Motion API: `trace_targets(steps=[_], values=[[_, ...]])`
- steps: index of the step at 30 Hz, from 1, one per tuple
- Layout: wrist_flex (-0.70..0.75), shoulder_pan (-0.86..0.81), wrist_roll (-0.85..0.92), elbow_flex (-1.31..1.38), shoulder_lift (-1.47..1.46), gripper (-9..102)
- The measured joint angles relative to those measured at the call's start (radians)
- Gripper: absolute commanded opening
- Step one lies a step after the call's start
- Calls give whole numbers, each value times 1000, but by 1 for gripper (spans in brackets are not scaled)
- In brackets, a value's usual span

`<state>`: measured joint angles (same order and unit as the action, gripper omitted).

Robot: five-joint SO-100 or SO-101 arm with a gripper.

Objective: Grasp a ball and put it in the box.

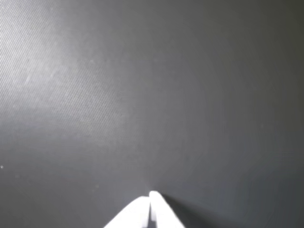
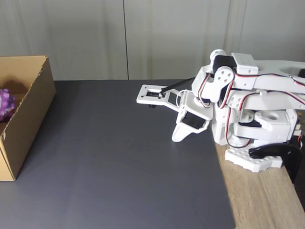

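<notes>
The knobbly pink and purple ball lies inside the brown cardboard box at the left edge of the fixed view, partly hidden by the box wall. My white gripper is held low close to the arm's base, far to the right of the box, with its tip near the dark mat. In the wrist view the gripper enters from the bottom edge with its two white fingertips pressed together and nothing between them, over bare mat.
A dark grey mat covers the table between the box and the arm. The arm's base is clamped on a wooden tabletop at the right. A pale wall stands behind.
</notes>
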<state>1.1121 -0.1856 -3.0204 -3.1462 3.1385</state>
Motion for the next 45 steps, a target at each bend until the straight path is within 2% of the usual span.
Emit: trace_targets(steps=[45], values=[[0,17,0,0,0,0]])
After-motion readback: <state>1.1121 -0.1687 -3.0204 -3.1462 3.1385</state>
